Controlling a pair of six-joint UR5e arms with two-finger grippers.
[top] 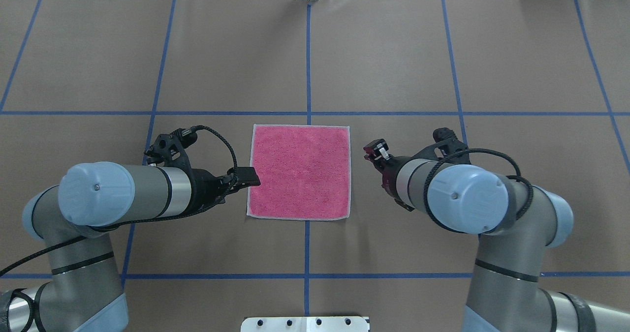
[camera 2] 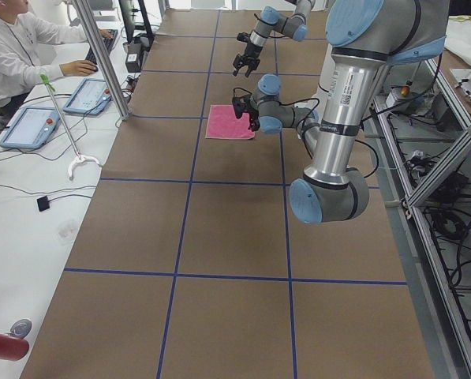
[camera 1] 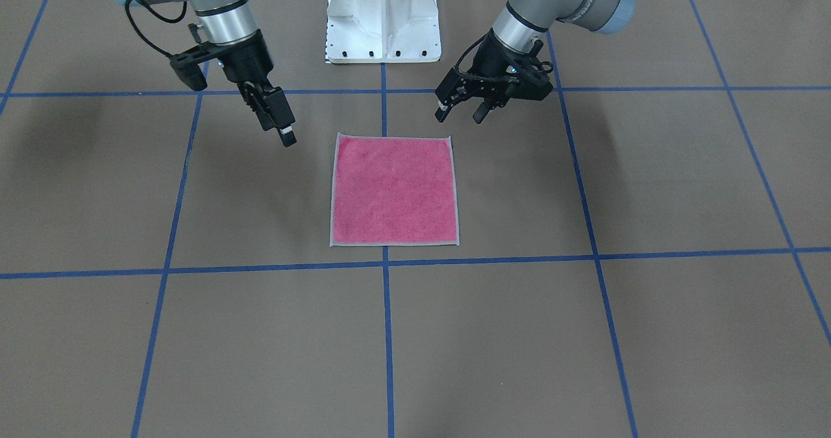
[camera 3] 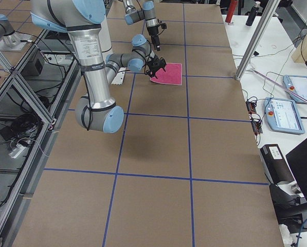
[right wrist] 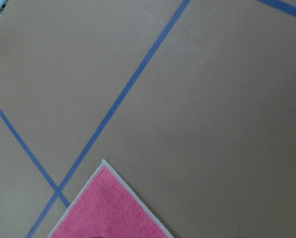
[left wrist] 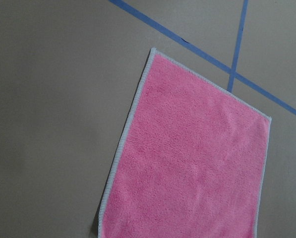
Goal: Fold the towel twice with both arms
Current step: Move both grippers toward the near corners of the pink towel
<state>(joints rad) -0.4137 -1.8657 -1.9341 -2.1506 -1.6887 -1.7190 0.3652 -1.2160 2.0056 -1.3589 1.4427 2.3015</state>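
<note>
The towel [camera 1: 393,191] lies flat and unfolded on the brown table, pink face up, with its grey edging all around. It also shows in the overhead view [top: 299,172] and in both wrist views [left wrist: 187,163] [right wrist: 108,208]. My left gripper [camera 1: 461,115] is open and empty; it hovers just off the towel's corner nearest the robot on my left side [top: 251,177]. My right gripper [camera 1: 280,133] hangs open and empty beside the towel's other near corner, a short gap from its edge [top: 375,151]. Neither gripper touches the cloth.
The white pedestal base [camera 1: 383,23] stands behind the towel at the robot's side. Blue tape lines [camera 1: 385,334] grid the table. An operator [camera 2: 14,47] sits at a side table with tablets [camera 2: 30,126], beyond a metal post [camera 2: 101,59].
</note>
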